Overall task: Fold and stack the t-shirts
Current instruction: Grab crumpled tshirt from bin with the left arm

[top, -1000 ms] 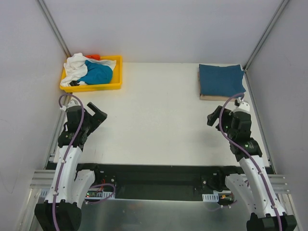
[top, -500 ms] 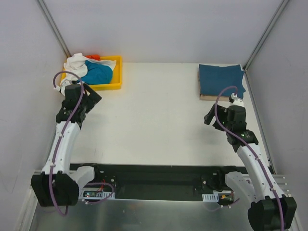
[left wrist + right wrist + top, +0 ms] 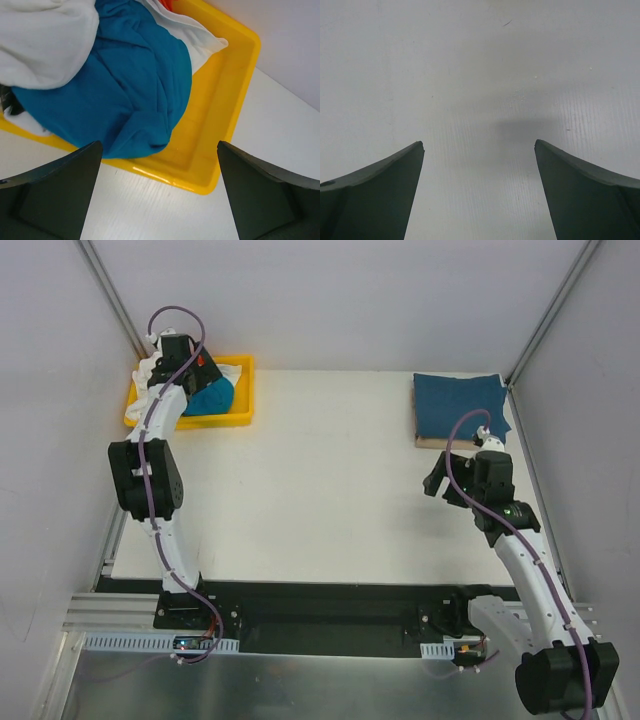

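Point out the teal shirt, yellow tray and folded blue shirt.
teal shirt (image 3: 115,92): left wrist view, middle of bunched cloth.
yellow tray (image 3: 211,125): left wrist view, bare floor.
folded blue shirt (image 3: 460,405): top external view, centre of top face.

Three t-shirts (image 3: 115,95) (image 3: 45,40) (image 3: 458,405), one yellow tray (image 3: 220,115), two arms (image 3: 150,480) (image 3: 515,535)

Left arm (image 3: 146,476), right arm (image 3: 527,562) showing white links, black joints; purple cable (image 3: 181,312) looping behind fingers (image 3: 50,200). Fingers looking dark grey, wedge-shaped, matte.

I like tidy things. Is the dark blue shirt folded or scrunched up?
Folded. The dark blue shirt lies flat in a neat rectangle, with mostly straight edges.
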Tool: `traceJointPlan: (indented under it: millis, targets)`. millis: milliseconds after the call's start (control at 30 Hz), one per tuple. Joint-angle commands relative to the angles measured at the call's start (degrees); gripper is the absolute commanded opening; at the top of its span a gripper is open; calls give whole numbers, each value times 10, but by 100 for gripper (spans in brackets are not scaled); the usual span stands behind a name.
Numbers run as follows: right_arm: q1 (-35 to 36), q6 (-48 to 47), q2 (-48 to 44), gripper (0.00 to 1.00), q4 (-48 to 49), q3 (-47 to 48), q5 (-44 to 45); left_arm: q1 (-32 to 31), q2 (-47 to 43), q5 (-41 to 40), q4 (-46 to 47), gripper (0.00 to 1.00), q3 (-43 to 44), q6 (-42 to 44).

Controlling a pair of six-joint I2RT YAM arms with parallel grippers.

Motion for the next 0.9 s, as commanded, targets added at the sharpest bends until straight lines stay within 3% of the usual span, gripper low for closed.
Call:
traceJointPlan:
  millis: [0, 200, 467, 633, 767, 800, 833, 867]
  targets:
    - [-3, -18, -2, 97, -23, 35, 35, 5, 56, 13, -15, 99, 91, 59]
    - [-2, -19, -4, 97, -30, 33, 45, 6, 93, -52, -38, 98, 113, 50]
    - [-3, -16, 16, 97, -28, 37, 47, 5, 121, -58, -54, 92, 95, 49]
    - [-3, -16, 16, 97, -26, 32, 47, 5, 144, -58, -59, 78, 113, 41]
    - [-3, -17, 13, 97, -30, 32, 53, 4, 164, -39, -66, 37, 144, 31]
    - [-3, -18, 10, 97, -31, 32, 58, 5, 161, -38, -68, 9, 147, 21]
    - [-2, -18, 9, 97, -32, 31, 59, 5, 158, -37, -69, 0, 147, 15]
    - [-2, -18, 7, 97, -33, 32, 64, 5, 147, -35, -67, 0, 148, 11]
